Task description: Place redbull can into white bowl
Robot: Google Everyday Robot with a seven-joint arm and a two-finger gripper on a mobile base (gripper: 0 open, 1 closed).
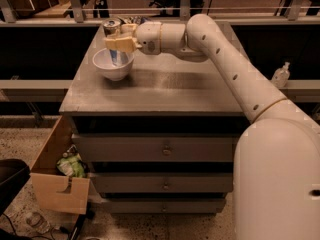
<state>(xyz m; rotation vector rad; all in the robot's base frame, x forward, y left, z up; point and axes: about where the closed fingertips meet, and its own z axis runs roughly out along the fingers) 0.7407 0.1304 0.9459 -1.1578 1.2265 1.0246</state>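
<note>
Gripper fingers opening around redbull can — can upright, top poking above fingers, lower end inside white bowl directly below gripper. Cannot tell whether can base touches bowl floor. Risks: release onto curved glossy bottom — tall slim can likely tips, leans on rim or rolls out. Sideways retreat could clip can, or shove bowl toward cabinet top edge left of gripper.
</note>
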